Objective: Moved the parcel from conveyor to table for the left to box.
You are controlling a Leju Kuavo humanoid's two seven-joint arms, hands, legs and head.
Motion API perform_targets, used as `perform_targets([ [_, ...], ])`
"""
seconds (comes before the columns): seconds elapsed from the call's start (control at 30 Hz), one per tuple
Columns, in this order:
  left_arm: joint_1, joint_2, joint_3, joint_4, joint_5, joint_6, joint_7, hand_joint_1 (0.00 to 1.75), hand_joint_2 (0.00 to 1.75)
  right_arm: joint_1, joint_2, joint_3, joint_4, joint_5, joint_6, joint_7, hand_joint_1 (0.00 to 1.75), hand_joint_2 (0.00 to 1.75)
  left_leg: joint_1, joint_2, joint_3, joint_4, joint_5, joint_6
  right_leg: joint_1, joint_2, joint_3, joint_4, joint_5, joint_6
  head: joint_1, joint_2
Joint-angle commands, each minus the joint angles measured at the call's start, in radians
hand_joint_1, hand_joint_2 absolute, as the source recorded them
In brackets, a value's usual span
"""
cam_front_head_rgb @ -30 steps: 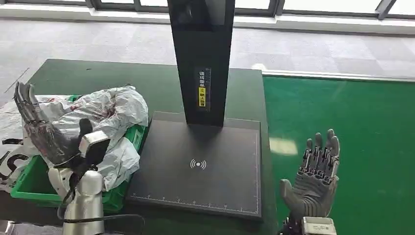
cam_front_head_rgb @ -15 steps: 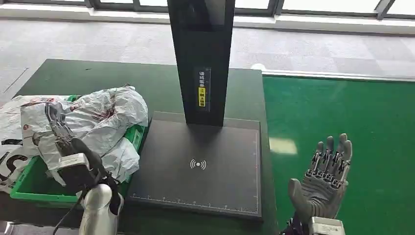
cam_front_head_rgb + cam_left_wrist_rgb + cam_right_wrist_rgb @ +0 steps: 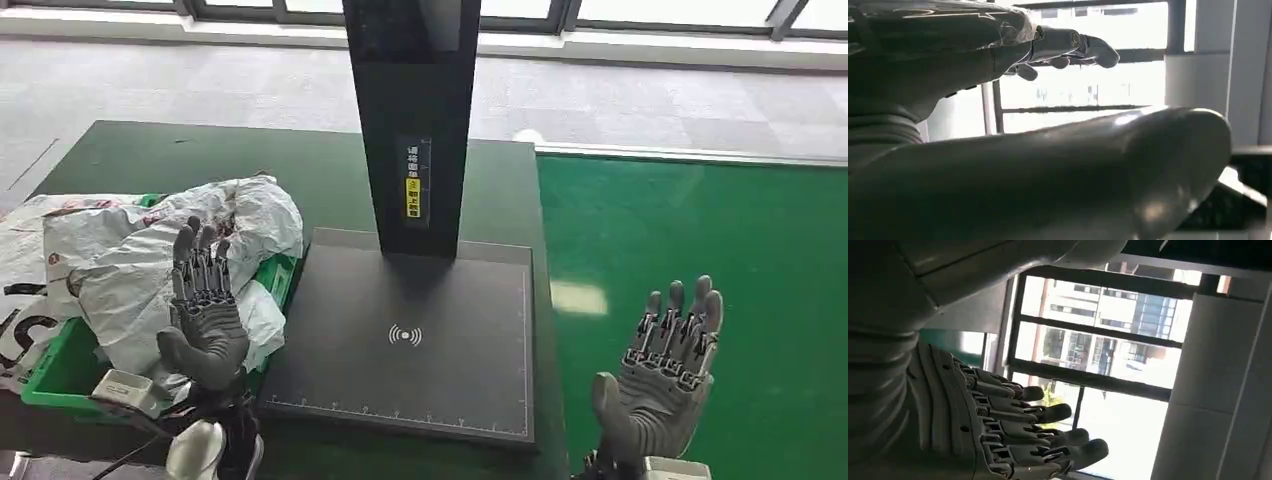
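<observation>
Conveyor (image 3: 700,230): broad green belt, matte, flat, on my right; no parcel lies on the stretch I see.
Table (image 3: 300,170): dark green top.
Scanner platform (image 3: 400,330): black slab with ruled edge, under a tall black post (image 3: 410,120).
Box (image 3: 60,375): green plastic crate at table's left, likely sited within my left arm's reach.
Parcels (image 3: 150,260): crinkled white poly bags heaped in it.
My left hand (image 3: 205,320): fingers spread, empty, raised before the heap.
My right hand (image 3: 665,375): splayed, empty, over the belt.

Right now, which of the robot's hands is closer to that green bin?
Left. The left hand hovers open over the bags piled in the green bin; the right hand is far across, over the conveyor.
</observation>
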Motion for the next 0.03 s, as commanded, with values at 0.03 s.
perform_targets([
  [0.03, -0.002, 0.025, -0.068, 0.033, -0.005, -0.013, 0.005, 0.00, 0.00, -0.020, -0.060, 0.004, -0.014, -0.015, 0.002, -0.002, 0.00, 1.75, 0.000, 0.001, 0.000, -0.001, 0.001, 0.000, 0.000, 0.002, 0.000, -0.001, 0.001, 0.001, 0.000, 0.000],
])
